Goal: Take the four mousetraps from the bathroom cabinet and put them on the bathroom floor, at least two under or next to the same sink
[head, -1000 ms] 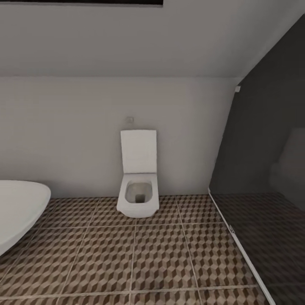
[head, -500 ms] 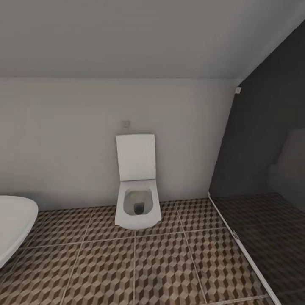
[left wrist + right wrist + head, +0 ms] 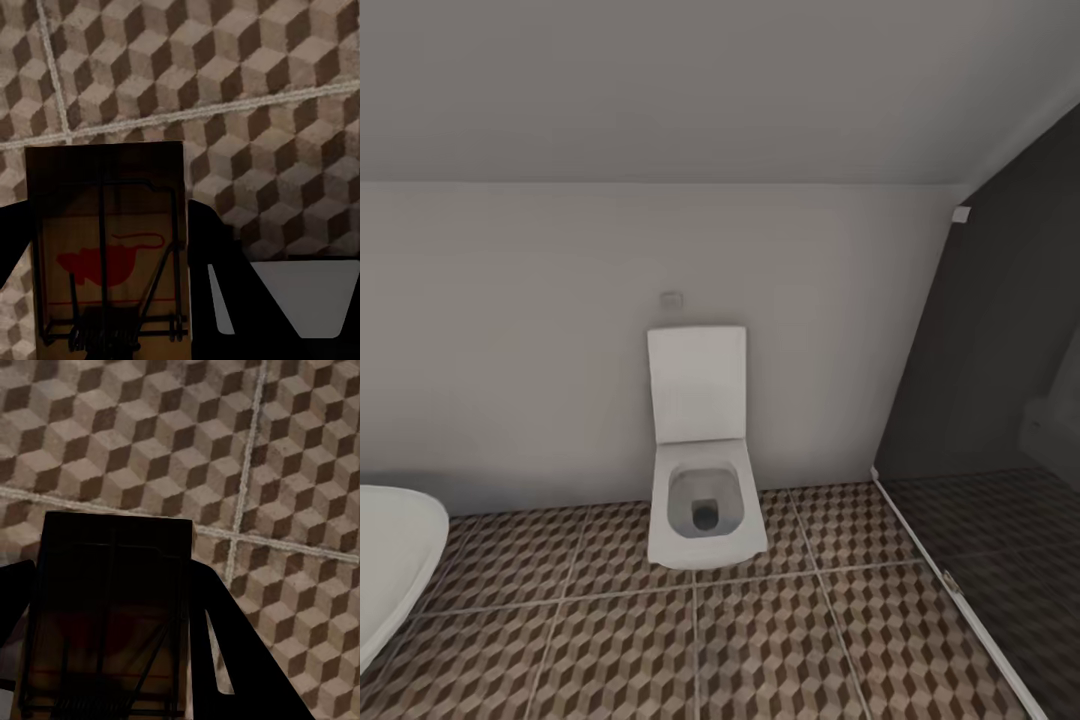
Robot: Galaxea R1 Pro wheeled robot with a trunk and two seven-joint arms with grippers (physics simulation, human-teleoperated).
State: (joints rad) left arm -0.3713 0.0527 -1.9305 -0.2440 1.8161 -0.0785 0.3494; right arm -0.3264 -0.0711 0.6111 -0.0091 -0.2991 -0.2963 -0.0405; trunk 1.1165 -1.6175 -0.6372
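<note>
In the left wrist view a mousetrap (image 3: pixel 109 240), a brown wooden board with dark wire and a red mouse print, sits between the dark fingers (image 3: pixel 217 262) of my left gripper (image 3: pixel 105 300), which is shut on it above the cube-patterned bathroom floor (image 3: pixel 247 90). In the right wrist view a second mousetrap (image 3: pixel 112 615), in shadow, is held the same way by my right gripper (image 3: pixel 112 660), shut on it over the floor (image 3: pixel 150 442). The head view shows the tiled floor (image 3: pixel 760 640). The cabinet is out of view.
A white wall-hung toilet (image 3: pixel 705 500) with its lid up stands against the grey wall ahead. The rim of a white sink (image 3: pixel 390 560) juts in at the left. A dark glass shower screen (image 3: pixel 1000 400) with a floor rail closes off the right.
The head view has shifted: the toilet now sits lower and further right in the picture, and less of the sink shows. This is the camera moving.
</note>
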